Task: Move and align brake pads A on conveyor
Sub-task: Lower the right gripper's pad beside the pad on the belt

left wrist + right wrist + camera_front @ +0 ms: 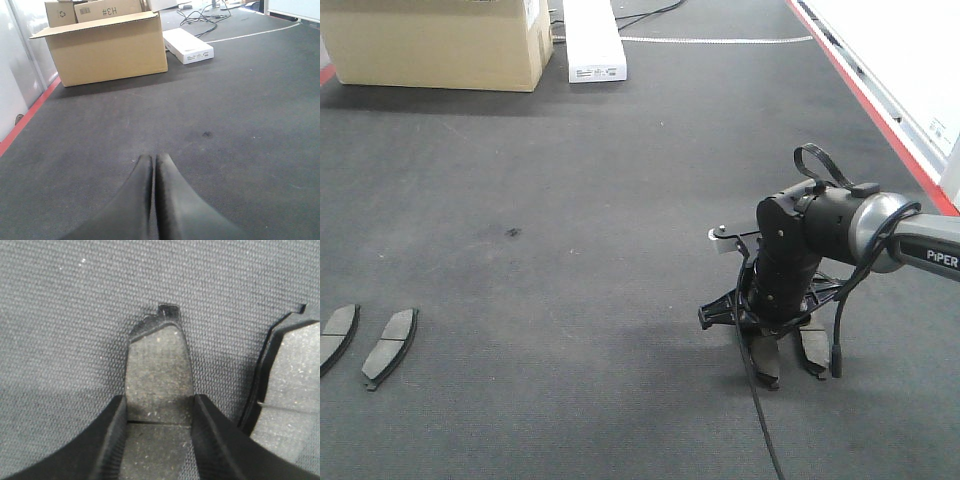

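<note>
Reaching down at the lower right of the front view, the right tool (786,352) stands with its fingers (107,440) spread on either side of a brake pad (159,375) lying flat on the grey conveyor (600,200), touching its long edges. A second pad (292,385) lies just beside it, at the right of the wrist view. Two more pads (390,347) lie side by side at the lower left. The left tool (152,200) is closed, holding nothing. A cardboard box (440,40) sits upper left.
</note>
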Available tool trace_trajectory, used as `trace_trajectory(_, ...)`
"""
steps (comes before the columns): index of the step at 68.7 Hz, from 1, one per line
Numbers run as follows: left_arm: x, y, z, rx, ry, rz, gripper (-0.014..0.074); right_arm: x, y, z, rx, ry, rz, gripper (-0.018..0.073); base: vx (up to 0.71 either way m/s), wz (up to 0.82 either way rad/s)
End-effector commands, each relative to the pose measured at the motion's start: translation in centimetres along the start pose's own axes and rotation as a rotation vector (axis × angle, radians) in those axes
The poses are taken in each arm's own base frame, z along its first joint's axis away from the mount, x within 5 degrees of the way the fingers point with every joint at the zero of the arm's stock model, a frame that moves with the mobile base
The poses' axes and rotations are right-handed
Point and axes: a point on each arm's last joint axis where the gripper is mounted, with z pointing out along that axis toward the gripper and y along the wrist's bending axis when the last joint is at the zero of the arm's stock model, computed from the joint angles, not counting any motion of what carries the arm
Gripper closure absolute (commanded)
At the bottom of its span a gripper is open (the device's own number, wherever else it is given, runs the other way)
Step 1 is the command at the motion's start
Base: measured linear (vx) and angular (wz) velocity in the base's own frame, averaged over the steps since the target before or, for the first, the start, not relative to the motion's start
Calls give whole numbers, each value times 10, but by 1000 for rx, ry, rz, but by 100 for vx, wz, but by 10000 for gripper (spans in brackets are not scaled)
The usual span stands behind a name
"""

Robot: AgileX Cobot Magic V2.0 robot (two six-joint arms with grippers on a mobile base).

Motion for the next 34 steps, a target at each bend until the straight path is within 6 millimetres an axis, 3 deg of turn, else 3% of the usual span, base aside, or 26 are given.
trace_trajectory(1, -13, 1, -1, -6, -82, -1, 602, -11, -4, -26, -2, -113, 2, 558, 0, 0)
trace_trajectory(14, -13, 1, -1, -6, -82, -1, 602, -11, -2, -26, -19, -112, -35, 459, 0, 0)
trace_trajectory(34, -13, 1, -1, -6, -82, -1, 602, -10, -2, -27, -19, -111, -35, 68, 0, 0)
